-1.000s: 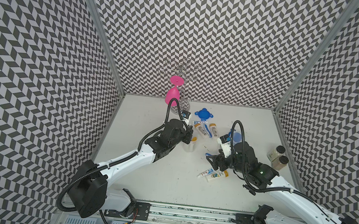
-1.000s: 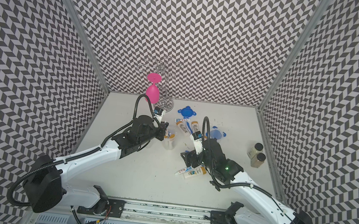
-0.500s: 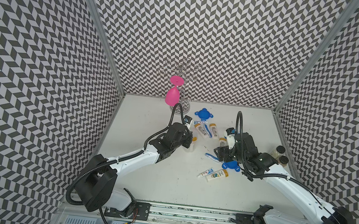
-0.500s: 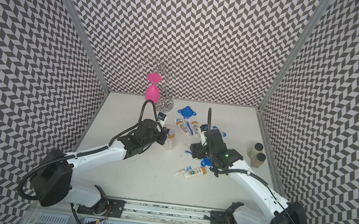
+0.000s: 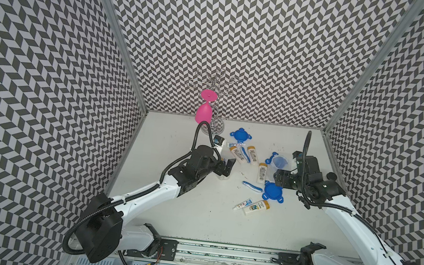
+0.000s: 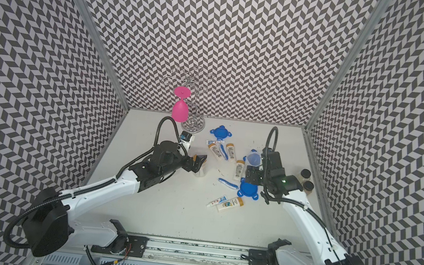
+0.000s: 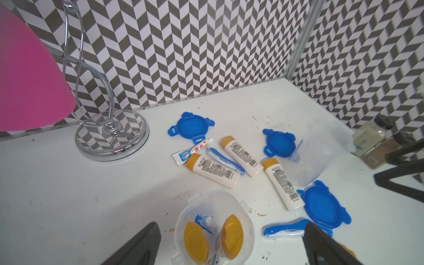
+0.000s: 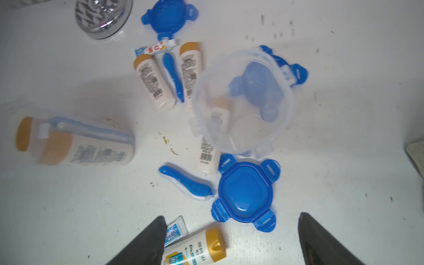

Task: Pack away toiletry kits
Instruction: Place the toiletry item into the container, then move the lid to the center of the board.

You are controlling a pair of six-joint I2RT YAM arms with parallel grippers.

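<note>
Now we straddle the packed jar (image 7: 211, 199), left gripper (image 7: 231, 223) spread wide.
Right gripper (image 8: 231, 216), well apart from it, gapes near its likely lid (image 8: 245, 190).

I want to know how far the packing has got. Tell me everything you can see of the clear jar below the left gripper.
The clear jar is a see-through plastic tub with a rounded rim and small clip ledges. It stands upright on the white table with no lid on. Inside, two bottles stand with their yellow-orange caps up, and a blue-and-white item, apparently a toothbrush, sits between them. The left gripper hangs open above the jar, with a finger on either side, not touching it.
</note>
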